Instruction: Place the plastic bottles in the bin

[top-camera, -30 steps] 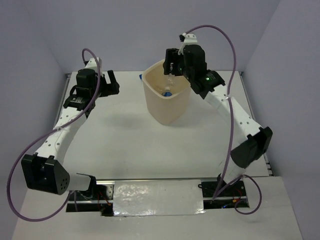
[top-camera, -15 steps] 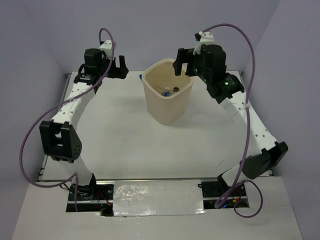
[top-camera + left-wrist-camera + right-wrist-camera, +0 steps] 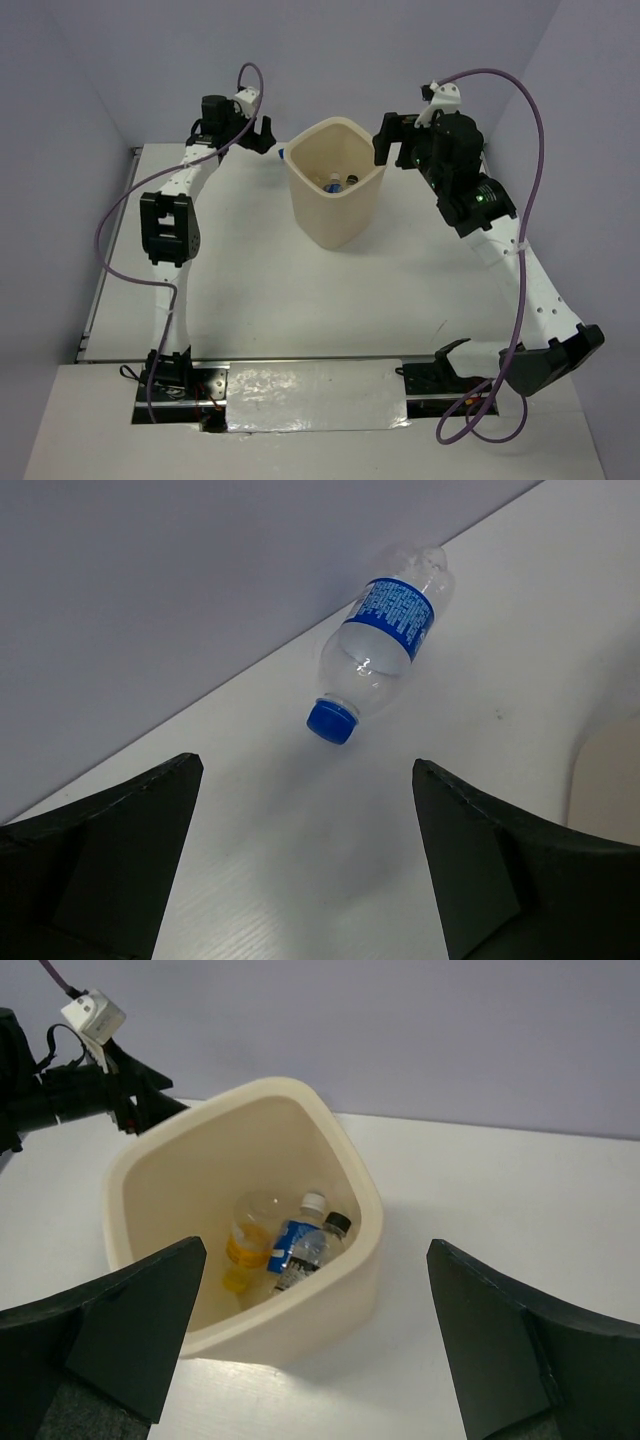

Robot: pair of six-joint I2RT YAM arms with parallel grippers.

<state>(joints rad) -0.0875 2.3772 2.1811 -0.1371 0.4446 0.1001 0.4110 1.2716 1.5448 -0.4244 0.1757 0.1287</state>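
Both claws released, empty. Left claw (image 3: pixel 305 780) over worktop (image 3: pixel 520 630); blue-capped bottle (image 3: pixel 385 645) lies on its side there, near back wall, outside bin (image 3: pixel 335 218). Right claw (image 3: pixel 315 1260) raised near bin; inside: orange bottle (image 3: pixel 245 1245), blue-labelled bottle (image 3: pixel 297 1243), dark-capped bottle (image 3: pixel 335 1225).

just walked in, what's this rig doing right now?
Two arms are loading bottles into the cream bin. Several plastic bottles already lie inside, including an orange-labelled bottle. One blue-capped bottle lies on its side on the table by the back wall, left of the bin. The left tool is open and pointed at it, not touching. The right tool is open and empty, raised beside the bin's right rim.
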